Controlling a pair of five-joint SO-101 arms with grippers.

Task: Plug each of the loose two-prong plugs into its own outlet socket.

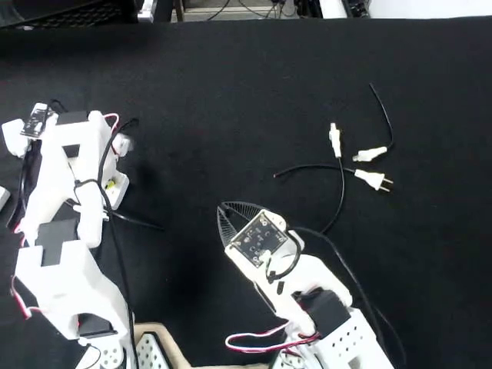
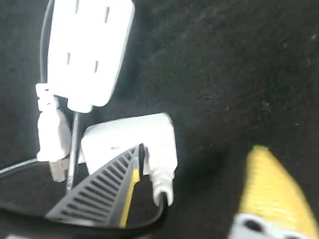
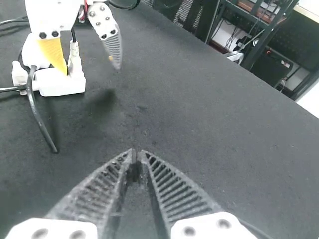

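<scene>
In the left wrist view, outlet sockets (image 2: 89, 50); overhead, loose plugs (image 1: 373, 181).

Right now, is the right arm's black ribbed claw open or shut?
Shut: the right wrist view shows the right arm's black ribbed claw with its fingertips touching, nothing between them.

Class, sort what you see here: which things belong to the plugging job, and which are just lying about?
Belong to the job:
three loose plugs
socket strip
socket block
left gripper
right gripper

Just lying about:
rack
cables behind the table
</scene>
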